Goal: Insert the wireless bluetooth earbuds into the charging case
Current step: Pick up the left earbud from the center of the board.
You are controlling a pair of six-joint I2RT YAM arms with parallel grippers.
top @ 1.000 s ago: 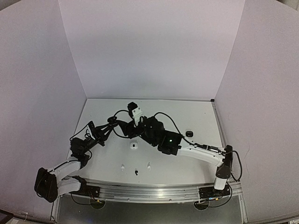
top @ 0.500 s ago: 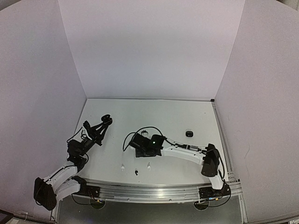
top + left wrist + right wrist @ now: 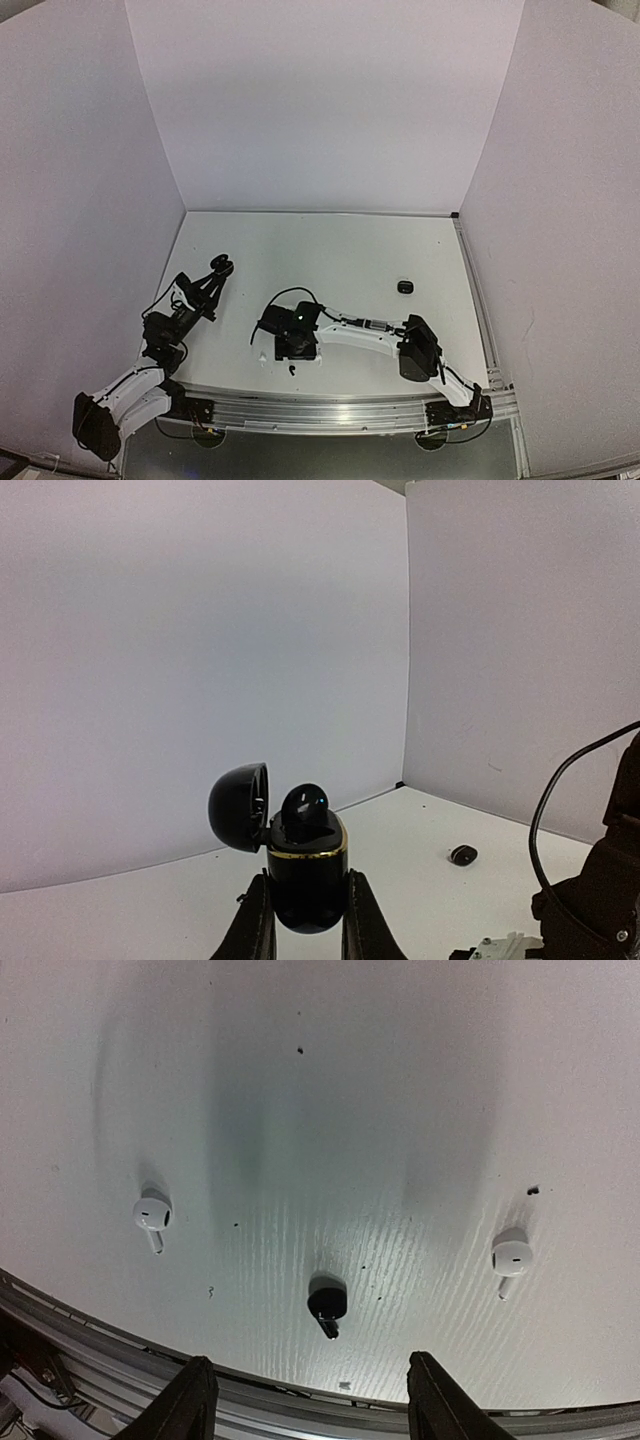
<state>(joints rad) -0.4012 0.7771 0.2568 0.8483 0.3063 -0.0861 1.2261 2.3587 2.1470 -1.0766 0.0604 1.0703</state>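
Note:
My left gripper (image 3: 305, 922) is shut on a black charging case (image 3: 306, 868) with a gold band. The case stands upright with its lid swung open to the left, and a black earbud (image 3: 304, 805) sits in its top. From above, that gripper (image 3: 214, 272) holds the case (image 3: 222, 264) over the table's left side. My right gripper (image 3: 315, 1400) stands open, pointing down near the front edge. A black earbud (image 3: 327, 1304) lies on the table just beyond its fingertips, untouched, and shows from above as a dark speck (image 3: 291, 370). White earbuds lie at its left (image 3: 151, 1214) and right (image 3: 511, 1258).
A closed black case (image 3: 405, 287) lies alone on the right part of the table, also seen from the left wrist (image 3: 462, 855). The metal rail (image 3: 300, 1415) of the near edge runs right below my right fingers. White walls enclose the table on three sides.
My right arm has swung back from the table's middle to the near edge and come down over the black earbud, its jaws narrowing slightly. My left arm drew back left with the case.

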